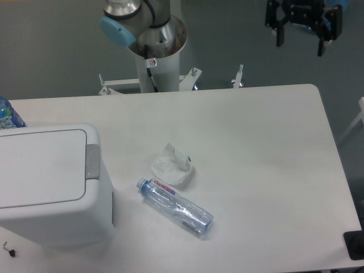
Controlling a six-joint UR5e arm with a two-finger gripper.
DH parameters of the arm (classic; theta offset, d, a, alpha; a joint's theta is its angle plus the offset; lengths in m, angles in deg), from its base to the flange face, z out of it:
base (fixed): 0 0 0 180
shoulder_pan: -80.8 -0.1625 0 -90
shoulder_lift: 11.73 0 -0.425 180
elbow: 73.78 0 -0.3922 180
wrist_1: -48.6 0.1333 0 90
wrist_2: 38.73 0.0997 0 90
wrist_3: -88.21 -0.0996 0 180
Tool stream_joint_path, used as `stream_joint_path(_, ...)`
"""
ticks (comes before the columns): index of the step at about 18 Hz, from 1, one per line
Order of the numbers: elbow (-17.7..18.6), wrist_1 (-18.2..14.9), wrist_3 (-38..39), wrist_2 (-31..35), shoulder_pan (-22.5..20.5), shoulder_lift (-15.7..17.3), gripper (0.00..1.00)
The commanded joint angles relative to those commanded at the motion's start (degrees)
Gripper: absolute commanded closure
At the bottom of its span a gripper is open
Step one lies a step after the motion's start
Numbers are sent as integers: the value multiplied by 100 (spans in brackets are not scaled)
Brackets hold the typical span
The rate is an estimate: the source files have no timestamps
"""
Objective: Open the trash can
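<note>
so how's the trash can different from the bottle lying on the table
The trash can is far bigger than the bottle. The trash can is opaque white and boxy with a grey push tab; the bottle is clear, slim and round. The trash can stands upright with its lid shut; the bottle lies on its side. Both rest on the white table.

I see even, cool overhead light on the tabletop. The trash can casts a soft shadow rightward. Focus is slightly soft throughout.
</note>
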Motion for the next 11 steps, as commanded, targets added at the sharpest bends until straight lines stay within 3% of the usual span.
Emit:
stream_joint_path(7,0,0,157,9,44,0,0)
stream_joint_path(11,0,201,1332,0,175,-53,0)
